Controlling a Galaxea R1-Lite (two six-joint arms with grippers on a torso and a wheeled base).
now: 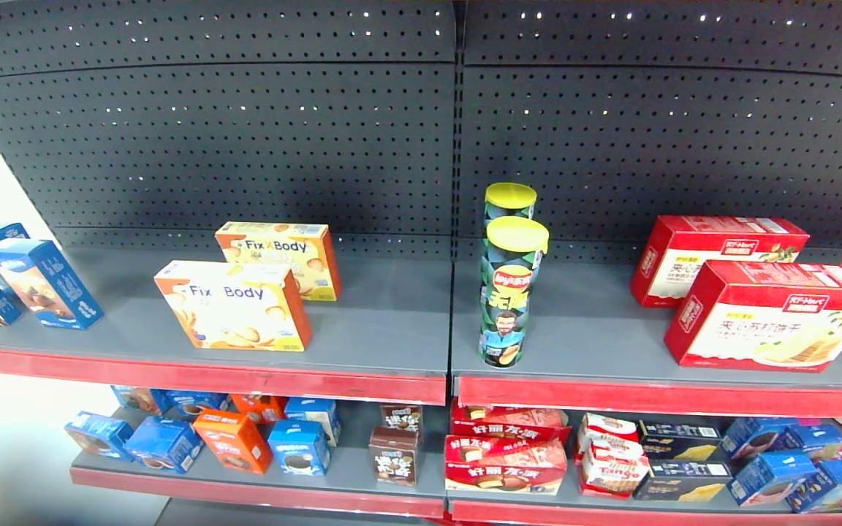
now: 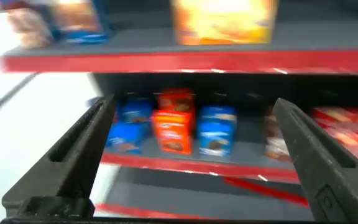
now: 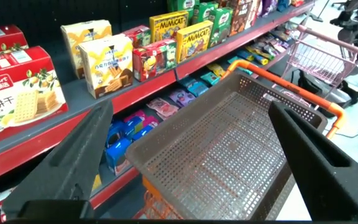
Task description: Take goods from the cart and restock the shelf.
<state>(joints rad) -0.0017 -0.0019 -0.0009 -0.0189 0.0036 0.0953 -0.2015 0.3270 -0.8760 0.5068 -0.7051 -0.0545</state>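
Observation:
The grey shelf (image 1: 392, 329) with a red front edge carries two orange biscuit boxes (image 1: 234, 303), two tall chip cans with yellow lids (image 1: 512, 292) and two red cracker boxes (image 1: 764, 314). My left gripper (image 2: 192, 106) is open with nothing between its fingers; it faces the lower shelf, where small orange boxes (image 2: 173, 127) and blue boxes (image 2: 216, 130) stand. My right gripper (image 3: 191, 109) is open above the cart's brown mesh basket (image 3: 229, 143). No goods are visible in the part of the basket that I can see.
Blue boxes (image 1: 41, 281) stand at the shelf's left end. Free shelf room lies between the orange boxes and the cans, and between the cans and the red boxes. The lower shelf (image 1: 260, 475) is crowded with small boxes. A pink cart (image 3: 322, 59) stands beyond the basket.

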